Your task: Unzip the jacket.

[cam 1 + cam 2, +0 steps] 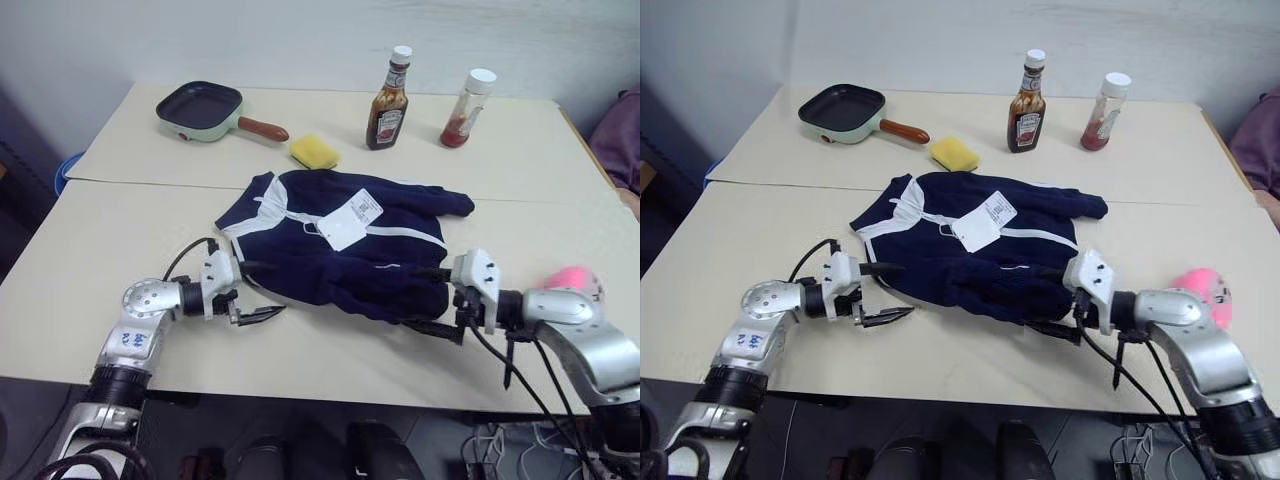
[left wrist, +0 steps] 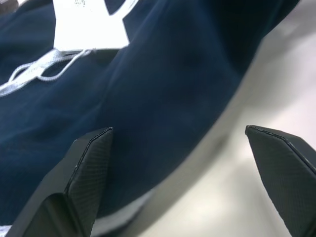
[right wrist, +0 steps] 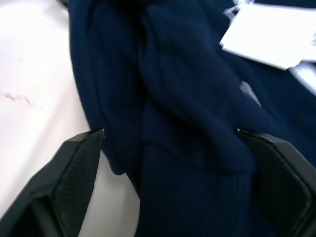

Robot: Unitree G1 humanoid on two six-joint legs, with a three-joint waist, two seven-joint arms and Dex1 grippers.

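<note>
Item: navy jacket, white trim, lying flat on the near table, about midway between that table's left and right edges, collar toward the left, hem and cuffs toward the right. White zipper closed, running left to right along the garment's long axis; paper tag lies over it.

Left gripper: fingers spread wide, holding nothing, poised at the jacket's near-left edge just below the collar. By position, this arm is nearer the zipper's top end, where the pull most likely sits; the pull itself is too small to make out.

Right gripper: fingers spread wide, nothing clamped, straddling the bunched ribbed cuff at the near-right corner of the garment.

Back table: green frying pan, yellow sponge, two sauce bottles.
</note>
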